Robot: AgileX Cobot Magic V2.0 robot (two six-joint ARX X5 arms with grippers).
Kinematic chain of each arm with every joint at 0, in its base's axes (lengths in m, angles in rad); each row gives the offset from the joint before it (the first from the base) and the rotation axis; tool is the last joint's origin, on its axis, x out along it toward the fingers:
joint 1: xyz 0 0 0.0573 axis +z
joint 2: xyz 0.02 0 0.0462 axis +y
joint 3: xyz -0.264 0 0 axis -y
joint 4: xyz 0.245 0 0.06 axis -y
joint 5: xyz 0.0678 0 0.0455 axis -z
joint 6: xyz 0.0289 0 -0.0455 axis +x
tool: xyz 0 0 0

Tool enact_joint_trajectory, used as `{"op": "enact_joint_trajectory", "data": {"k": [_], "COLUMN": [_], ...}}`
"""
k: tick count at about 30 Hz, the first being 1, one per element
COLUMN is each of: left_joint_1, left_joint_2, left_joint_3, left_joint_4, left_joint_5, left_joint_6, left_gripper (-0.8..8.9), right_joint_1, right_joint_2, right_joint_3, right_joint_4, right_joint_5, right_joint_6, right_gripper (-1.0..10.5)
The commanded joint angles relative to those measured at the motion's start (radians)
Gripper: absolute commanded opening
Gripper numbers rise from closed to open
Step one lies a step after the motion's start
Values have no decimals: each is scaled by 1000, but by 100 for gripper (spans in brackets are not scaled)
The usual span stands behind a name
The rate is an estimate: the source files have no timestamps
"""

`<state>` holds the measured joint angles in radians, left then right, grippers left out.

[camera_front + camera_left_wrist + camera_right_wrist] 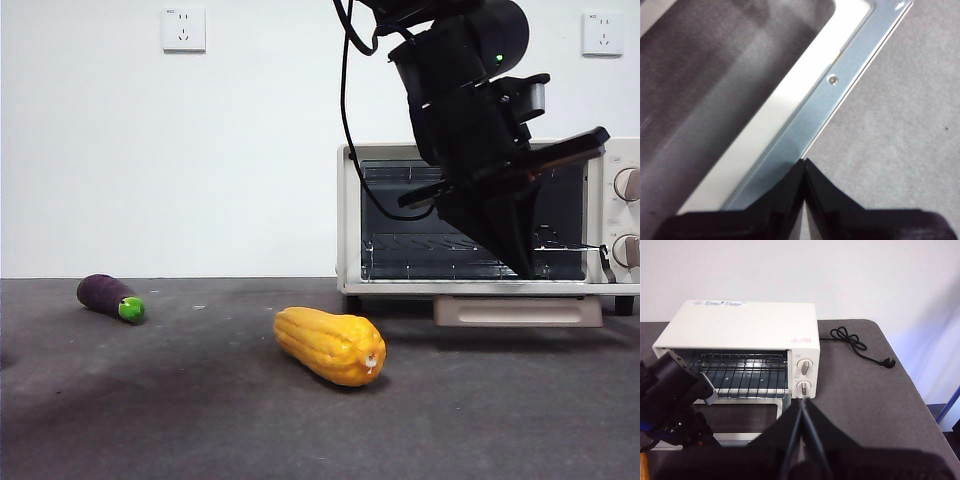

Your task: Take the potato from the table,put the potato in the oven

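No potato shows in any view. The cream-white oven (345, 225) stands at the back right of the dark grey table (180, 410), with its door folded down and its tan handle (518, 311) low in front. My left gripper (525, 268) hangs shut and empty in front of the oven's open mouth, just above the door. In the left wrist view its shut jaws (804, 165) sit over the door's metal edge (840, 85). My right gripper (802, 407) is shut and empty, held high, looking down on the oven (740, 322) and its wire rack (745, 372).
A long ridged yellow vegetable (332, 345) lies mid-table in front of the oven. A purple eggplant (110, 298) lies at the far left. The oven's black power cord (855, 342) trails to the right of the oven, toward the table's right edge.
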<state>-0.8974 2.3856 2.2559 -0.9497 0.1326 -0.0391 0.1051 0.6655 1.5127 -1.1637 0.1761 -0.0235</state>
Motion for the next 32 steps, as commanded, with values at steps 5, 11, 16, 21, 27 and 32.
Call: {"op": "enact_joint_trajectory", "data": {"k": [5,11,16,21,27,32], "left_joint_1": [-25,-24,-23,-13,19,41], "left_joint_2": [-4,-80,-203,-328,-486,-615], "left_joint_3": [-8,-8,-8,-8,-8,-8], "left_joint_4": [-23,-80,-137,-201,-286,-333], "left_joint_5": [-1,-2,-3,-87,-107,-108], "left_joint_6": [-10,-6,50,147,159,174], "left_gripper": [-7,-7,-7,-7,-7,-7], "right_joint_1": [1,1,1,1,1,1], "right_joint_2": [-2,-2,6,31,82,154], "right_joint_3": [3,3,3,3,3,3], "right_joint_4": [4,4,3,2,4,27], "right_joint_5": [0,0,-75,-229,-502,-684], "right_joint_6": [-6,-7,-78,-89,-82,-40], "right_gripper": [1,1,1,1,1,1]}}
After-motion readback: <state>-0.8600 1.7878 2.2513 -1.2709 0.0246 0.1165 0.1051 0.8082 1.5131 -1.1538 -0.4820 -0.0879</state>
